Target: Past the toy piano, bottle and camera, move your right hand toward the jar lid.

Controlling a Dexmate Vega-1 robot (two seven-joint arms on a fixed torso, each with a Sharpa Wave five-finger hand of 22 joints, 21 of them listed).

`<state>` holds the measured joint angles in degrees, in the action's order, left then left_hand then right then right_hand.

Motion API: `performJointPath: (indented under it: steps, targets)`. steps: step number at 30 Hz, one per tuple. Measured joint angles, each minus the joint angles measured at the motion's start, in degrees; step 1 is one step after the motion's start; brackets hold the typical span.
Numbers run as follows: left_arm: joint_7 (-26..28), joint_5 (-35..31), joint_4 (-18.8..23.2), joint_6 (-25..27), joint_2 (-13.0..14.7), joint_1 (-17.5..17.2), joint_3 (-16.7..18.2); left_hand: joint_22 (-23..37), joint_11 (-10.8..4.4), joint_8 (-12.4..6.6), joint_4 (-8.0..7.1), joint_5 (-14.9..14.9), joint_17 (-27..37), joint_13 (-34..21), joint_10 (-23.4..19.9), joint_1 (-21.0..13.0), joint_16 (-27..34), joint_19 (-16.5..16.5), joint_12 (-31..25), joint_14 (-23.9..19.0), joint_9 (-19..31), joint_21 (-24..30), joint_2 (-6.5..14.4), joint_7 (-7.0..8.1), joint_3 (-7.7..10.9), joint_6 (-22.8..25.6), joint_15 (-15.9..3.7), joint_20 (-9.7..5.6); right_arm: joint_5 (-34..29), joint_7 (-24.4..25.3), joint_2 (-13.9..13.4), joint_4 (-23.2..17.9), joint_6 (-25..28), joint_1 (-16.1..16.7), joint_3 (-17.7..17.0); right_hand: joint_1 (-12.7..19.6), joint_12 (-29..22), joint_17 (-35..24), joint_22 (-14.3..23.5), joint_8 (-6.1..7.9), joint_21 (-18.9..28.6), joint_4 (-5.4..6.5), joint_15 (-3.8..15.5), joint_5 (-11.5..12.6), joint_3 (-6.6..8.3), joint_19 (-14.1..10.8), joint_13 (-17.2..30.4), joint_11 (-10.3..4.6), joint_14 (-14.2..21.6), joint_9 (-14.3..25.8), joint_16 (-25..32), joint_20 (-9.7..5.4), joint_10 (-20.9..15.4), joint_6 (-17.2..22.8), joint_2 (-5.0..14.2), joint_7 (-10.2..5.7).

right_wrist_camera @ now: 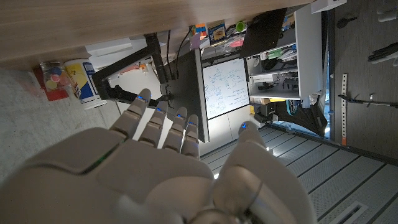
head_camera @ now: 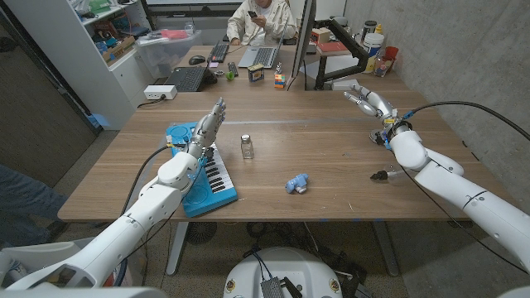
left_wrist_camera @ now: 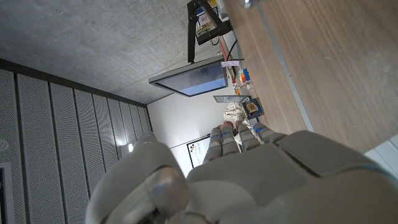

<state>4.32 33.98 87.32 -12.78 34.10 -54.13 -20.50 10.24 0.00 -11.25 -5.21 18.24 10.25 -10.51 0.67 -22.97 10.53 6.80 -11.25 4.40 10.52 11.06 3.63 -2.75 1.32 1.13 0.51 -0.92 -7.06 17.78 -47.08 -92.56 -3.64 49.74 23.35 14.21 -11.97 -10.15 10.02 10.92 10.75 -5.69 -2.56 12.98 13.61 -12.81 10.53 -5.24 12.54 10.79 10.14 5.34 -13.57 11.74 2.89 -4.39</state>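
Jar lid on the table beside the right forearm; right hand [head_camera: 365, 100] raised, fingers extended, empty.

Tabletop [head_camera: 331, 149]: matt wood veneer, visible grain. Toy piano [head_camera: 203, 170]: glossy blue plastic, white keys. Bottle [head_camera: 247, 146]: clear, glass-like, metal-looking cap. Toy camera [head_camera: 297, 184]: smooth blue plastic. Both hands: smooth light-grey plastic shells, satin finish.

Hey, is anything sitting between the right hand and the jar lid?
Nothing visible. The right hand is farther out than the jar lid, which lies beside that arm's forearm, with bare table between. The camera lies off to the left.
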Motion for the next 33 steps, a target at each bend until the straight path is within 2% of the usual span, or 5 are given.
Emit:
performJointPath:
  steps: [9, 14, 18, 23, 33]
  targets:
    - [-0.22, -0.01, -0.12, -0.02, 0.00, 0.23, -0.06, 0.00, 0.00, 0.00, 0.00, 0.00, 0.00, 0.00, 0.00, -0.22, 0.00, 0.00, 0.00, 0.00, 0.00, 0.00, 0.22, 0.00, 0.00, 0.00, 0.00, 0.00, -0.39, -0.25, -0.39, -0.87, 3.51, -0.13, 0.55, 0.32, 0.33, 0.00, 0.00, 0.00, -0.58, 0.00, -0.92, 0.00, 0.00, 1.65, 0.00, 0.21, -1.72, 0.00, -0.40, 0.81, 0.20, -0.40, -0.32, -0.01]
    - [-0.42, 0.01, -0.41, -0.01, -0.02, 0.30, -0.15, 0.00, 0.00, 0.00, 0.00, 0.00, 0.00, 0.00, 0.00, -0.22, 0.00, 0.00, 0.00, 0.00, 0.00, 0.00, 0.22, 0.00, 0.00, 0.00, 0.00, 0.00, -0.90, -0.52, -0.66, -1.38, 5.45, -0.58, 1.16, 0.32, 0.33, 0.00, 0.00, 0.00, -0.79, 0.00, -0.91, 0.00, 0.00, 2.43, 0.00, -0.08, -2.33, 0.00, -0.40, 1.20, 0.49, -0.40, -0.32, -0.01]
    - [-0.64, 0.06, -0.63, -0.02, -0.04, 0.39, -0.23, 0.00, -0.22, 0.00, -0.24, 0.00, 0.00, 0.00, -0.22, -0.22, 0.00, 0.00, 0.00, 0.00, 0.00, 0.00, 0.22, 0.00, -0.23, 0.00, 0.00, 0.00, -1.30, -0.59, -0.84, -1.77, 6.77, -0.89, 1.62, 0.32, 0.33, 0.00, 0.00, 0.00, -0.79, -0.19, -0.65, 0.00, -0.19, 2.75, 0.00, -0.18, -2.68, 0.00, -0.40, 0.89, 0.59, -0.40, -0.32, -0.01]
    - [-0.74, 0.09, -0.68, -0.02, -0.04, 0.40, -0.24, 0.00, -0.21, 0.00, -0.23, 0.00, 0.00, 0.00, -0.22, -0.22, 0.00, 0.00, 0.00, 0.00, 0.00, 0.00, 0.22, 0.00, -0.23, 0.00, 0.00, 0.00, -1.58, -0.60, -0.88, -1.98, 8.29, -1.19, 2.03, 0.32, 0.33, 0.00, -0.01, 0.00, -0.79, -0.24, -0.72, 0.00, -0.24, 3.39, 0.00, -0.58, -3.56, -0.01, -0.40, 1.53, 1.02, -0.40, -0.32, -0.01]
    - [-0.87, 0.19, -0.68, 0.27, 0.27, 0.42, -0.23, 0.00, -0.21, 0.00, -0.23, 0.00, 0.00, 0.00, -0.22, -0.22, 0.00, 0.00, 0.00, 0.00, 0.00, 0.00, 0.22, 0.00, -0.23, 0.00, 0.00, 0.00, -2.12, -0.54, -0.92, -2.06, 11.20, -1.76, 2.91, 0.54, 0.33, -0.13, -0.01, 0.00, -0.79, -0.23, -0.72, 0.00, -0.24, 3.67, 0.00, -0.89, -4.18, -0.01, -0.40, 1.82, 1.33, -0.39, -0.09, -0.01]
